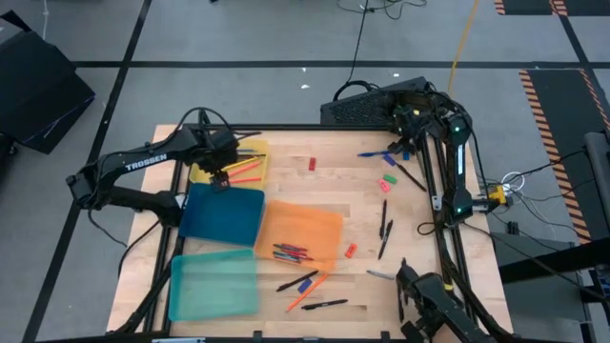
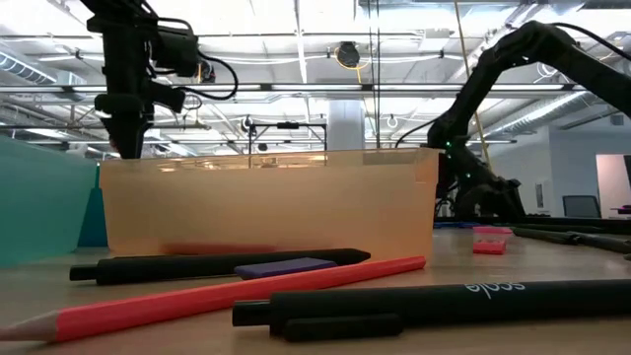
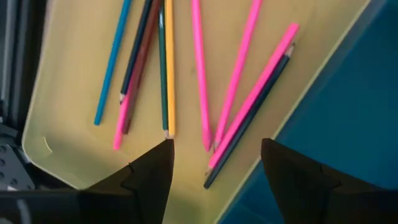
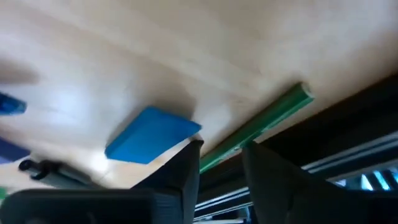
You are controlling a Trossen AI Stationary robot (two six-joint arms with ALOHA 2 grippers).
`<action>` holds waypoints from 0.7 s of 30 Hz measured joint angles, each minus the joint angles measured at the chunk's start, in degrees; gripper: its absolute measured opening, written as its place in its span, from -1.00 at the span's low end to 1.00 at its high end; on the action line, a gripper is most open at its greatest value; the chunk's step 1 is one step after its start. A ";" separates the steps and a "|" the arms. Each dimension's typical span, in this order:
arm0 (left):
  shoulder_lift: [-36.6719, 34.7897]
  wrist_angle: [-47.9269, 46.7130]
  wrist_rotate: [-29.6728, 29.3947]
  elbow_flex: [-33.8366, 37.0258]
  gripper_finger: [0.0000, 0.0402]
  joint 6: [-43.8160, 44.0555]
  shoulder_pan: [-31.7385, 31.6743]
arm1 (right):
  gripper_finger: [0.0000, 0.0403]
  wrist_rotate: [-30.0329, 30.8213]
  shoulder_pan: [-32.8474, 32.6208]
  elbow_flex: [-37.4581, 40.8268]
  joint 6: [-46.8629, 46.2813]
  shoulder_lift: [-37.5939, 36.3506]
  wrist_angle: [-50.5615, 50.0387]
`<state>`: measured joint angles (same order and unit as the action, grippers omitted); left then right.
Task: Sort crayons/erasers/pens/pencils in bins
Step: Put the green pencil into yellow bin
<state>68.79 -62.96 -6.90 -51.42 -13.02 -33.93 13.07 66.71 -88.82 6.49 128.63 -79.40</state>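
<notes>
Green and narrow, a pencil (image 4: pixel 258 126) lies hard by the table's far right edge, and the right gripper (image 4: pixel 219 163) has its fingers set around it, close to its sides but apparently not yet clenched. A blue eraser (image 4: pixel 152 135) sits just beside the near finger, close enough to be nudged. Done well, the close should come squarely across the stick, with the lift held until it is firm, since the edge leaves little room for a slip.

Across the table the left gripper (image 3: pixel 214 168) hangs released and empty over the yellow bin (image 1: pixel 205 172), where pink, yellow and blue pencils (image 3: pixel 200 68) already lie. The orange bin (image 1: pixel 315 224) holds a few sticks, while the dark blue bin (image 1: pixel 224 211) and the teal bin (image 1: pixel 214 286) look bare. Pens (image 1: pixel 383 229), erasers and a pencil remain scattered on the wooden table (image 1: pixel 334 186).
</notes>
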 joint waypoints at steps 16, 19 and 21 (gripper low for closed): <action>-13.94 1.65 4.58 0.03 0.20 9.82 -2.20 | -0.90 -8.38 -0.55 0.22 0.13 -0.88 1.76; -16.78 3.16 5.82 0.04 0.20 12.40 -2.81 | -0.89 -9.11 -1.38 0.44 -0.21 -3.17 3.31; -18.06 4.58 5.81 0.04 0.20 13.67 -2.80 | -0.90 -10.71 -1.91 0.42 -0.84 -5.56 5.97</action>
<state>50.73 -58.38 -1.08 -51.38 0.65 -36.73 2.36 64.79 -88.40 5.65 123.07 -73.44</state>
